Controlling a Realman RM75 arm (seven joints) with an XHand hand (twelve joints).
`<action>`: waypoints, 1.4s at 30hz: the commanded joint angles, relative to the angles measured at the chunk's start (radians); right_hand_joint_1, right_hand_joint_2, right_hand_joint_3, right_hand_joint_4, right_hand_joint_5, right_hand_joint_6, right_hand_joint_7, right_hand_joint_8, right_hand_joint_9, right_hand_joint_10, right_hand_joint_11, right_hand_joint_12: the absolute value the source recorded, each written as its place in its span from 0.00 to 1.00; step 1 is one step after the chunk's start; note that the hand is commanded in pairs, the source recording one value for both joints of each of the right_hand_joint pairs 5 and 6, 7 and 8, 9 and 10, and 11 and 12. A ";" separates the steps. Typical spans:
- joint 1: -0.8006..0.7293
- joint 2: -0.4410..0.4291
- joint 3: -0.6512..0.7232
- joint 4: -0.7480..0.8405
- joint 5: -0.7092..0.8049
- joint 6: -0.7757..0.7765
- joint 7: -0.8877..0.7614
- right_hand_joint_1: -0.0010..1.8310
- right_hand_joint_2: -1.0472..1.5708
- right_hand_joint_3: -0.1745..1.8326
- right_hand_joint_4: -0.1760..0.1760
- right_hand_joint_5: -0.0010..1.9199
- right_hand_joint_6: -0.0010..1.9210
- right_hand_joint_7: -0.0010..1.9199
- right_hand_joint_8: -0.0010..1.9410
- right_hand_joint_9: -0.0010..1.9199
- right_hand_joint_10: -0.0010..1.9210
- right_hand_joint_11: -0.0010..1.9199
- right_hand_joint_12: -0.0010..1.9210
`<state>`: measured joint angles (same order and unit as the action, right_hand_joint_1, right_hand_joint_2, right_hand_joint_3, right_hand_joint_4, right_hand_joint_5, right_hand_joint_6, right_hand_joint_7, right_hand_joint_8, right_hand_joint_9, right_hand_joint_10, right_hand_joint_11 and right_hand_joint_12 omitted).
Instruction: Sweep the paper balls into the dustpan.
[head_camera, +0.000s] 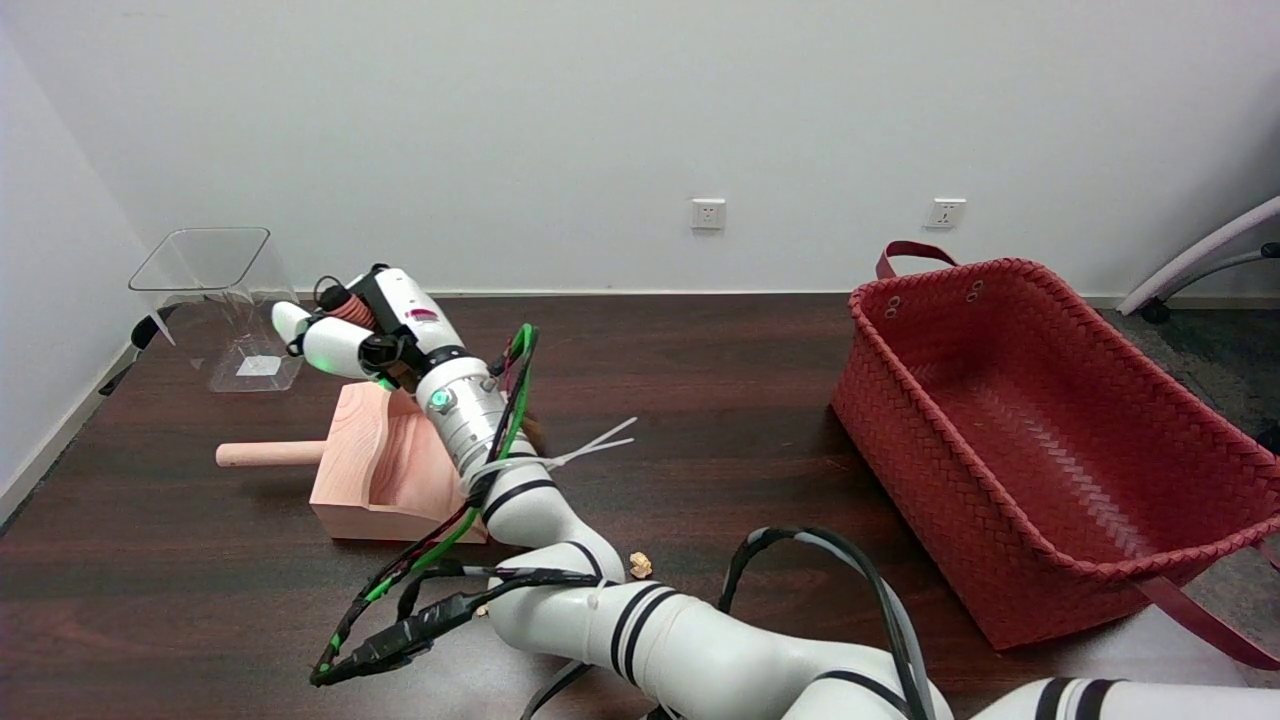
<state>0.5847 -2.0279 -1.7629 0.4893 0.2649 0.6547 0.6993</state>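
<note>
The hand grips what looks like a brush handle above the dustpan, mid-sweep by my reading. One paper ball lies to the right of it; the next stroke must reach there.

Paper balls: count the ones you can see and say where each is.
1. A small paper ball lies on the table, right against the right arm, to the right of the wooden dustpan. The arm may hide others.
</note>
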 joint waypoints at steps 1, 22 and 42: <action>0.054 -0.028 -0.044 -0.061 0.019 -0.064 0.144 0.35 1.00 0.26 0.50 1.00 1.00 1.00 0.99 1.00 1.00 1.00 1.00; 0.038 -0.011 -0.036 0.101 -0.048 0.120 0.168 0.39 0.98 0.19 0.50 1.00 1.00 1.00 0.99 1.00 1.00 1.00 1.00; -0.094 0.089 -0.036 0.426 -0.172 -0.083 0.054 0.48 0.91 0.32 0.50 1.00 1.00 1.00 0.99 1.00 1.00 1.00 1.00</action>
<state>0.5870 -2.0189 -1.8009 0.7042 0.1876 0.6941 0.8174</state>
